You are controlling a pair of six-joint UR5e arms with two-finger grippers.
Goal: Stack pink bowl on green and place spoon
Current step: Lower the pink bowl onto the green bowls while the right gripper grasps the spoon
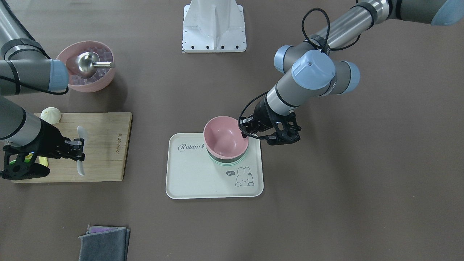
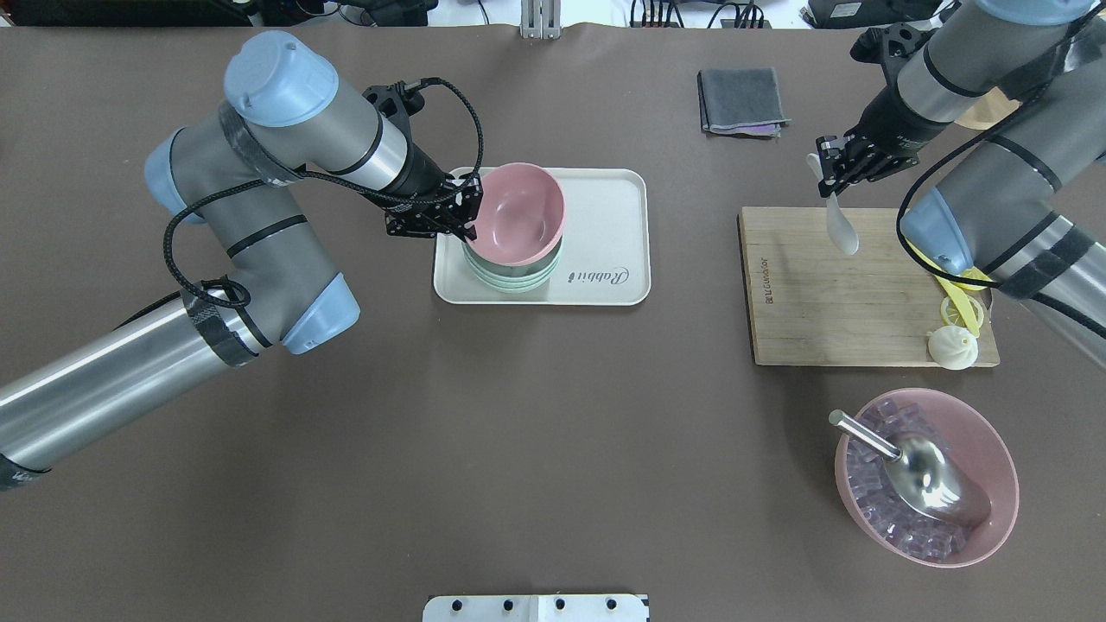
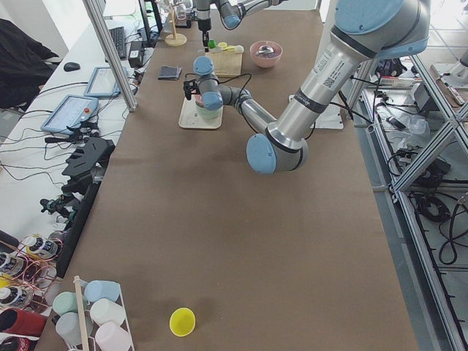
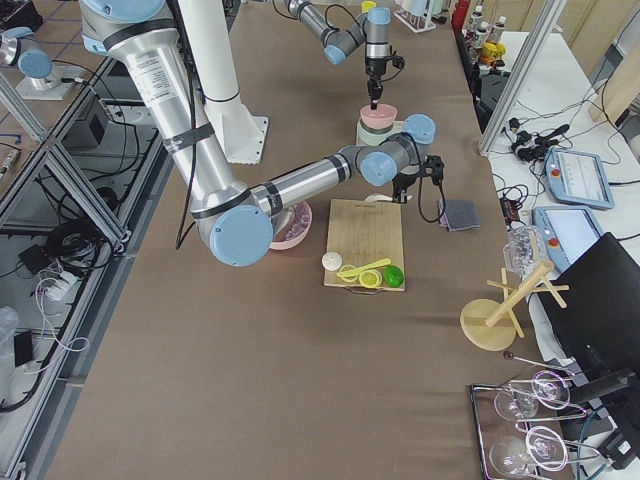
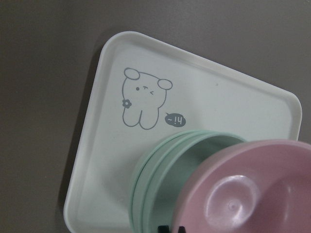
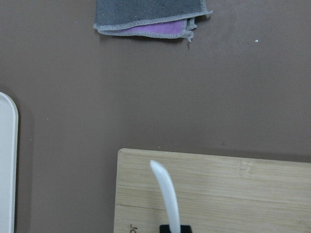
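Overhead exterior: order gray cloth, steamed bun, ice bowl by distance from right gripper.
1. Gray cloth, far side, left of the right gripper.
2. Steamed bun, near corner of the cutting board.
3. Ice bowl, near edge, right side.

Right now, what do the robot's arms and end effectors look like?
Both the left arm and the right arm are silver-grey tubes with light-blue caps on the joints and black bands. A black cable loops loosely along each. The left end effector and the right end effector are black and two-fingered, with skeletal frames.
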